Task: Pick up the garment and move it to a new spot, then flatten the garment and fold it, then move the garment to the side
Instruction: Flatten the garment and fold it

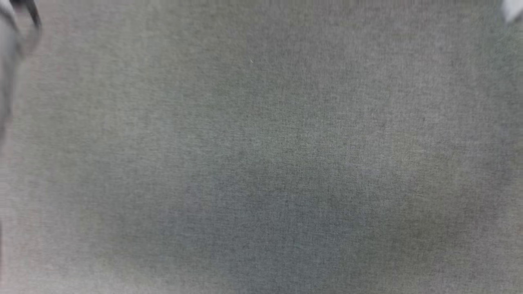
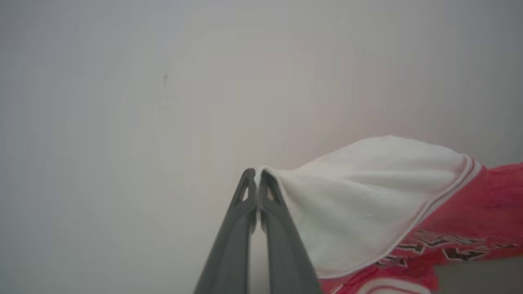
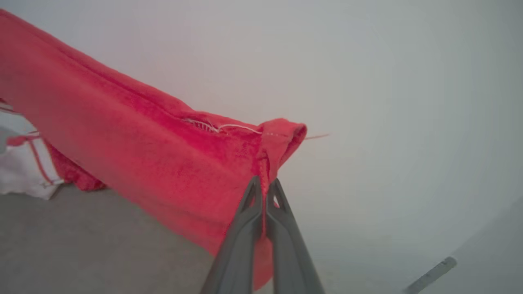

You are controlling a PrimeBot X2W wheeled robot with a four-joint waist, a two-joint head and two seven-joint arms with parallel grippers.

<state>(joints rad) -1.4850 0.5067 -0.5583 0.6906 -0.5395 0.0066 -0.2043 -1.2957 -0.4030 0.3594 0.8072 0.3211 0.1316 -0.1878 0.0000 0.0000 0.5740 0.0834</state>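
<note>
In the left wrist view my left gripper (image 2: 256, 174) is shut on the edge of the garment's white sleeve (image 2: 359, 196). The sleeve spreads to the right, edged with striped trim, into the red body with black-and-white lettering (image 2: 445, 245). In the right wrist view my right gripper (image 3: 264, 184) is shut on a red hemmed corner of the garment (image 3: 163, 155), which hangs stretched away to the left above the grey surface. A white sleeve with red trim (image 3: 20, 171) rests low at that view's far left.
The head view looks down on a grey woven cloth surface (image 1: 261, 163). A blurred pale and dark arm part (image 1: 16, 36) sits at its top left, and a white blur (image 1: 514, 10) at its top right. A pale bar (image 3: 429, 275) lies at the right wrist view's lower right.
</note>
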